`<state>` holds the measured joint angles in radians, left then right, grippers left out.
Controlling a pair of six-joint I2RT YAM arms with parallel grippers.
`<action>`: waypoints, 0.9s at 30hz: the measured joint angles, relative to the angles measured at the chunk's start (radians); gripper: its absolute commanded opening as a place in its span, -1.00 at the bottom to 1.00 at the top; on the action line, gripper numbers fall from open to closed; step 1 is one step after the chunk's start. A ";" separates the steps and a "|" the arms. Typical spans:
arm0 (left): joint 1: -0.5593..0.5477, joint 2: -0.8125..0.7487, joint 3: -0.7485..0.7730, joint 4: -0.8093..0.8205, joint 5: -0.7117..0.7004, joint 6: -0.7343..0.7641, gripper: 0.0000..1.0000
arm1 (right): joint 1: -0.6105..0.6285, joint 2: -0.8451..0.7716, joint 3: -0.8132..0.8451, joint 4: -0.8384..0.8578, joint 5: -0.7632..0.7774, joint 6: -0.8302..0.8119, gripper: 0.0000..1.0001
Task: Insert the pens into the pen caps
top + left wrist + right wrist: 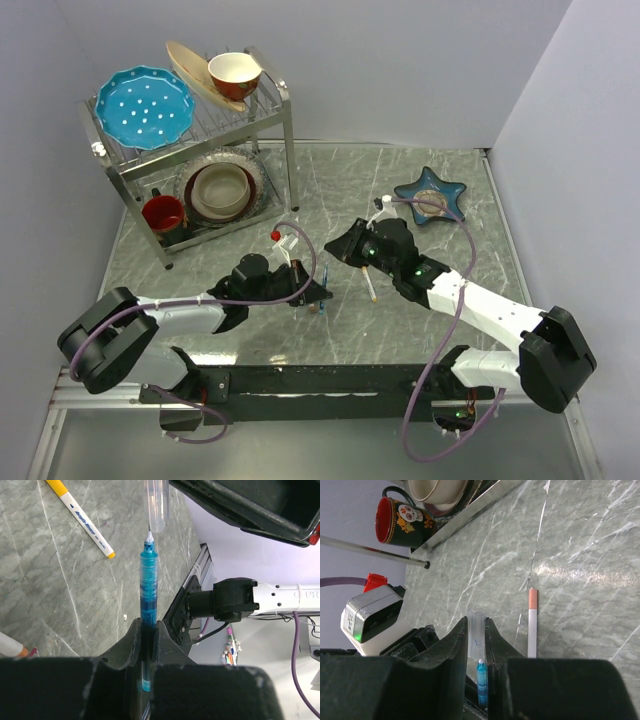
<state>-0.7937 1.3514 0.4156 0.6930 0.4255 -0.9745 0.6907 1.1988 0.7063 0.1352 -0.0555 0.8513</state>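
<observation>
My left gripper [318, 292] [149, 627] is shut on a translucent blue pen [148, 587]. The pen's fine tip points at the open end of a clear plastic cap [156, 505], almost touching its rim. My right gripper [337, 250] [476, 625] is shut on that clear cap [476, 630], and the blue pen's tip [481, 667] shows just behind it. A white pen with an orange end [370, 289] [85, 522] [532, 625] lies on the table beside the grippers. Another white pen's end [10, 647] shows at the left edge. Orange pen ends are in view.
A metal dish rack [285, 110] stands at the back left with a blue plate [145, 105], bowls and a red mug [163, 213] [400, 520]. A blue star-shaped dish [432, 195] sits at the back right. The table is grey marble [250, 340].
</observation>
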 measured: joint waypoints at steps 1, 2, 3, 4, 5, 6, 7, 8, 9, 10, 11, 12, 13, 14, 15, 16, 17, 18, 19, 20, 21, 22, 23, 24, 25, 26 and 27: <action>0.000 -0.002 0.000 -0.002 0.000 0.000 -0.98 | 0.002 0.000 0.000 0.000 0.002 0.000 -0.84; 0.000 -0.004 0.000 -0.003 0.000 0.000 -0.98 | 0.003 -0.001 0.000 0.000 0.004 0.000 -0.84; 0.000 -0.007 0.000 -0.004 0.000 0.000 -0.98 | 0.005 -0.003 -0.001 0.000 0.005 0.000 -0.84; 0.000 -0.011 0.000 -0.005 0.000 0.001 -0.98 | 0.006 -0.005 -0.002 0.000 0.007 0.000 -0.84; 0.000 -0.016 0.000 -0.006 -0.001 0.001 -0.98 | 0.008 -0.009 -0.005 0.000 0.008 0.000 -0.85; 0.000 -0.020 0.000 -0.008 -0.001 0.002 -0.98 | 0.011 -0.014 -0.008 0.000 0.010 0.000 -0.85; 0.000 -0.024 0.000 -0.010 -0.001 0.003 -0.98 | 0.012 -0.018 -0.010 0.000 0.010 0.000 -0.84; 0.000 -0.029 0.000 -0.011 -0.001 0.004 -0.98 | 0.014 -0.022 -0.013 0.000 0.011 0.000 -0.85; 0.000 -0.032 0.000 -0.014 -0.002 0.004 -0.98 | 0.017 -0.026 -0.016 0.001 0.011 -0.001 -0.85; 0.000 -0.037 0.000 -0.018 -0.003 0.005 -0.98 | 0.018 -0.030 -0.021 0.004 0.011 -0.001 -0.85; 0.000 -0.039 0.000 -0.024 -0.002 0.008 -0.98 | 0.019 -0.033 -0.025 0.006 0.010 -0.001 -0.85; -0.002 -0.041 0.000 -0.026 -0.003 0.010 -0.98 | 0.021 -0.035 -0.028 0.006 0.010 -0.001 -0.85; -0.002 -0.042 0.001 -0.026 -0.004 0.011 -0.98 | 0.023 -0.037 -0.030 0.007 0.009 -0.003 -0.85; -0.003 -0.043 0.001 -0.027 -0.004 0.011 -0.98 | 0.026 -0.040 -0.035 0.011 0.009 -0.003 -0.85; -0.003 -0.044 0.002 -0.029 -0.004 0.011 -0.98 | 0.027 -0.043 -0.041 0.014 0.009 -0.003 -0.85; -0.003 -0.045 0.002 -0.031 -0.004 0.012 -0.98 | 0.033 -0.048 -0.050 0.021 0.010 -0.003 -0.84; -0.004 -0.046 0.002 -0.034 -0.004 0.012 -0.98 | 0.036 -0.055 -0.059 0.029 0.010 -0.001 -0.83; -0.006 -0.047 0.002 -0.039 -0.004 0.013 -0.98 | 0.040 -0.063 -0.070 0.037 0.010 0.002 -0.83; -0.008 -0.048 0.002 -0.043 -0.005 0.016 -0.98 | 0.045 -0.072 -0.080 0.038 0.009 0.006 -0.82; -0.008 -0.051 0.003 -0.050 -0.005 0.019 -0.98 | 0.054 -0.083 -0.092 0.038 0.011 0.011 -0.80; -0.009 -0.055 0.003 -0.061 -0.004 0.020 -0.98 | 0.064 -0.092 -0.101 0.040 0.018 0.014 -0.79; -0.011 -0.060 0.004 -0.069 -0.003 0.022 -0.98 | 0.073 -0.102 -0.110 0.044 0.029 0.017 -0.78; -0.013 -0.066 0.004 -0.078 -0.003 0.025 -0.98 | 0.082 -0.110 -0.116 0.045 0.041 0.020 -0.77; -0.014 -0.070 0.004 -0.086 -0.002 0.029 -0.98 | 0.096 -0.118 -0.122 0.046 0.061 0.023 -0.75; -0.015 -0.073 0.004 -0.092 0.001 0.031 -0.98 | 0.112 -0.124 -0.126 0.045 0.085 0.023 -0.73; -0.016 -0.078 0.004 -0.099 0.003 0.035 -0.98 | 0.128 -0.130 -0.127 0.043 0.108 0.024 -0.66; -0.016 -0.084 0.005 -0.106 0.006 0.038 -0.98 | 0.147 -0.137 -0.130 0.044 0.143 0.027 -0.60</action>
<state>-0.8101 1.2671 0.4202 0.5873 0.4320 -0.9363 0.8379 1.0615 0.5758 0.1791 0.0872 0.8783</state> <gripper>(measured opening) 0.076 0.212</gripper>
